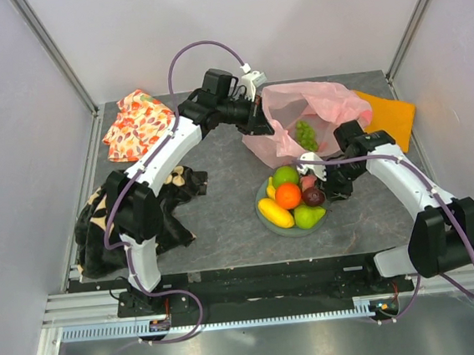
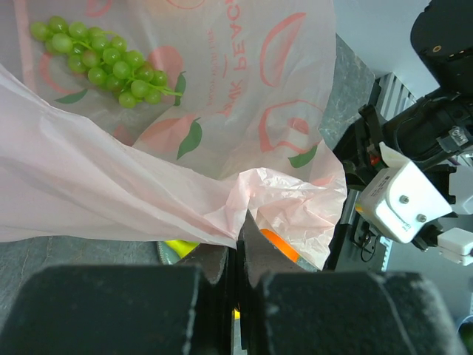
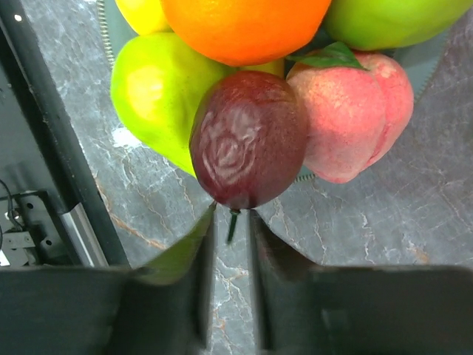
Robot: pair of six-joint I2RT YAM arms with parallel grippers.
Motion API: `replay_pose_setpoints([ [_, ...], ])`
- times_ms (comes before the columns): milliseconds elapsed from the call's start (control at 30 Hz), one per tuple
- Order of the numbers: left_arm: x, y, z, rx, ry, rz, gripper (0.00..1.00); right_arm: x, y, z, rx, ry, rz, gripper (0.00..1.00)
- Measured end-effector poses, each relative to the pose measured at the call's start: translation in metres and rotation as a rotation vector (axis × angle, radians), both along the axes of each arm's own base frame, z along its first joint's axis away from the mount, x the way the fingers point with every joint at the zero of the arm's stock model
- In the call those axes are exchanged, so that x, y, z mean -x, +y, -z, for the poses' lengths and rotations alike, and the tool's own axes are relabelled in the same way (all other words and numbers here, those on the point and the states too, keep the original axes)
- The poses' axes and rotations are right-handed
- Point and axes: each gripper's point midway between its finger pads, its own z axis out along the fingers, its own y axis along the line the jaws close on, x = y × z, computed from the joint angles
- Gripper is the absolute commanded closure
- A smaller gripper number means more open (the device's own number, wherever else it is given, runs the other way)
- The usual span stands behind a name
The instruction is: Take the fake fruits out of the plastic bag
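Note:
The pink plastic bag (image 1: 314, 107) lies at the back of the table, mouth toward the front. My left gripper (image 1: 256, 118) is shut on a gathered fold of the bag's edge (image 2: 236, 196) and holds it up. Green grapes (image 1: 305, 135) lie inside the bag (image 2: 100, 63). A grey-green plate (image 1: 286, 228) holds a green apple (image 1: 285, 175), orange (image 1: 287, 195), banana (image 1: 276, 213), pear (image 1: 308, 216), peach (image 1: 307, 182) and dark plum (image 1: 313, 195). My right gripper (image 3: 231, 218) is narrowly open at the plate's right side. The plum (image 3: 247, 137) rests just beyond its fingertips, stem between the jaws.
An orange cloth (image 1: 390, 112) lies behind the bag at the right. A floral fabric (image 1: 135, 124) lies at the back left. A dark patterned cloth (image 1: 140, 212) is bunched at the left front. White walls and metal posts enclose the table.

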Motion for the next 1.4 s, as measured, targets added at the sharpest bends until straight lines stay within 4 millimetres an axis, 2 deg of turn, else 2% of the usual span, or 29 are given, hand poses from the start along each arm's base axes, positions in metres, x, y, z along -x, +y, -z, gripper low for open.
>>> replay_pose_setpoints([
  [33,0.000,0.000,0.000,0.000,0.000,0.000,0.98,-0.001,-0.001,0.002,0.005,0.001,0.002,0.52],
  [200,0.000,0.000,0.000,-0.001,-0.003,0.002,0.98,0.000,-0.004,0.010,0.021,0.002,0.009,0.44],
  [267,0.000,0.000,0.000,-0.002,-0.003,0.002,0.98,0.000,-0.004,0.012,0.024,0.001,0.010,0.37],
  [367,0.000,0.000,0.001,-0.003,-0.004,0.003,0.98,-0.002,-0.004,0.013,0.026,-0.005,0.016,0.35],
  [400,0.000,0.000,0.001,-0.003,-0.004,0.003,0.98,-0.003,-0.004,0.013,0.026,-0.008,0.017,0.30],
  [833,0.000,0.000,0.001,-0.003,-0.005,0.004,0.98,-0.010,-0.002,0.030,0.027,0.029,0.064,0.29],
  [1000,0.000,0.000,0.001,-0.003,-0.005,0.004,0.98,-0.012,-0.006,0.027,0.034,0.033,0.109,0.26],
  [1067,0.000,0.000,0.001,-0.003,-0.005,0.004,0.98,-0.015,-0.014,0.021,0.042,0.013,0.133,0.24],
  [1100,0.000,0.000,0.001,-0.003,-0.005,0.004,0.96,-0.014,-0.020,0.018,0.051,0.005,0.147,0.19],
  [1167,0.000,0.000,0.001,-0.003,-0.005,0.003,0.90,-0.010,-0.034,0.014,0.075,-0.003,0.176,0.16],
  [1267,0.000,0.000,0.001,-0.004,-0.005,0.003,0.85,0.001,-0.066,0.010,0.133,-0.008,0.256,0.09],
  [1300,0.000,0.000,0.001,-0.004,-0.005,0.002,0.82,0.007,-0.076,0.011,0.156,0.001,0.288,0.04],
  [1333,0.000,0.000,0.001,-0.004,-0.005,0.002,0.75,0.013,-0.088,0.012,0.181,0.015,0.330,0.02],
  [1400,0.000,0.000,0.001,-0.004,-0.005,0.002,0.69,0.023,-0.112,0.015,0.231,0.039,0.419,0.02],
])
